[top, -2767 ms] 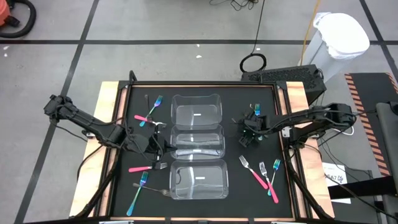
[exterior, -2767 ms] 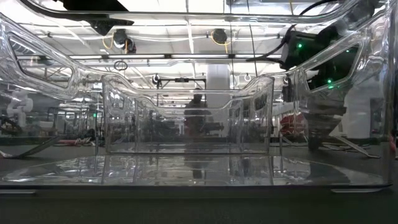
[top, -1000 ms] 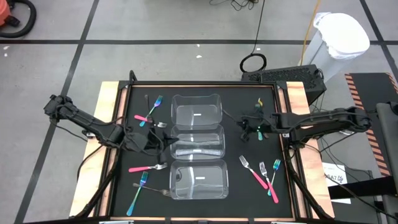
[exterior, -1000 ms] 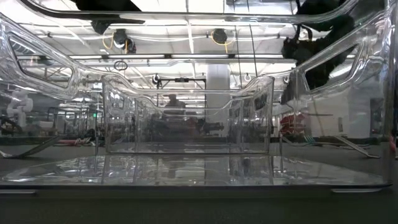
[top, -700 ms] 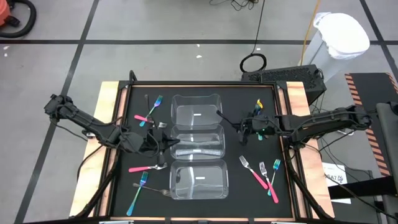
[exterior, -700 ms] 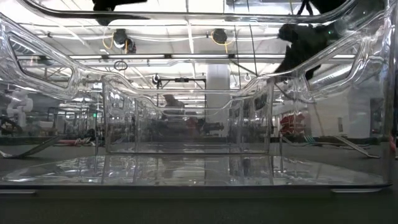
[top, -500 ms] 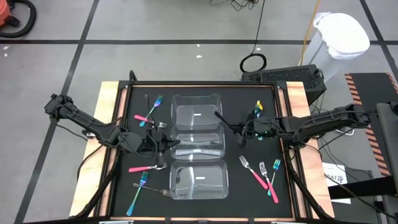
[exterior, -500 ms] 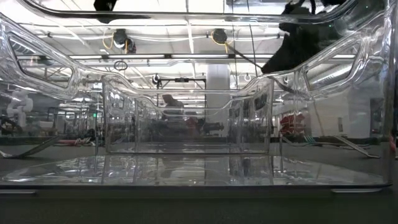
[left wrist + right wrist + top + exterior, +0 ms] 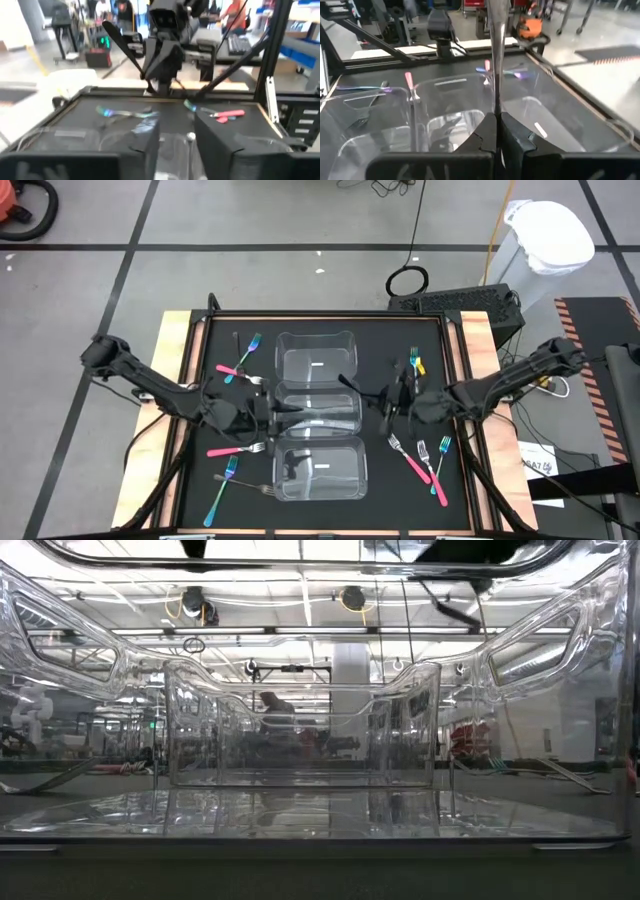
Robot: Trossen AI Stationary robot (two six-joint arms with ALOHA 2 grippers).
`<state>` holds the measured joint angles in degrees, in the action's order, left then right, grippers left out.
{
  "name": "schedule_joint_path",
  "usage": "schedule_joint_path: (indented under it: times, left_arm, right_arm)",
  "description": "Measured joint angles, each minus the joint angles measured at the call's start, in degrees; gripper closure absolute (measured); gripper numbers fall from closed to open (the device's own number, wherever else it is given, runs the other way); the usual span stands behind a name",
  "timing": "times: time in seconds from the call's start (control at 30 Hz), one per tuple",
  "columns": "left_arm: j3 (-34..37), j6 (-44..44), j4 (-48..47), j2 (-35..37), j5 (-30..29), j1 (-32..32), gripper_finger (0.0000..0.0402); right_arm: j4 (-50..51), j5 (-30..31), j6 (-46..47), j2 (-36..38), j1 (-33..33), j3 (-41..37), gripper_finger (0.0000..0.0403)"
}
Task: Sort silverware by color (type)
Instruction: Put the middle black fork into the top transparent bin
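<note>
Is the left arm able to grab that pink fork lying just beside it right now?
Probably yes. The pink fork lies bare on the mat just beside the left gripper, nothing on it, and that gripper's fingers look open and empty.

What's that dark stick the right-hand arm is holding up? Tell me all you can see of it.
It is a dark grey fork, all metal by its look, slim and straight. The right gripper pinches one end between its shut fingers; the rest juts out over the clear plastic containers in the middle of the table. From above it shows as a thin dark line. Nothing else touches it. Its tines cannot be made out.
</note>
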<state>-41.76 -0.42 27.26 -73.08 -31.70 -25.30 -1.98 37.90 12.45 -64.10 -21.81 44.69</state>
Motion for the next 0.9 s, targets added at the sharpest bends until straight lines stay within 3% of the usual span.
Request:
schedule_joint_path:
  times: [0.17, 0.3, 0.63, 0.9]
  left_arm:
    - [-1.55, 1.33, 5.26, -2.24, 0.04, -0.84, 0.0209]
    - [-3.38, 1.51, 5.42, -2.54, 0.08, -2.48, 0.0187]
    - [-5.70, 6.83, 6.82, -2.56, 0.02, -7.86, 0.0184]
    - [-5.70, 10.27, 8.20, -2.56, 0.00, -8.96, 0.0184]
  right_arm:
    - [-0.03, 2.66, -0.43, -5.44, -4.78, 5.82, 0.0395]
    - [-0.06, 5.28, -3.32, -10.40, -8.67, 11.27, 0.0396]
    - [0.03, 19.94, -13.75, -22.67, -13.26, 23.17, 0.0397]
    - [-0.47, 29.54, -20.52, -27.29, -13.13, 26.18, 0.0397]
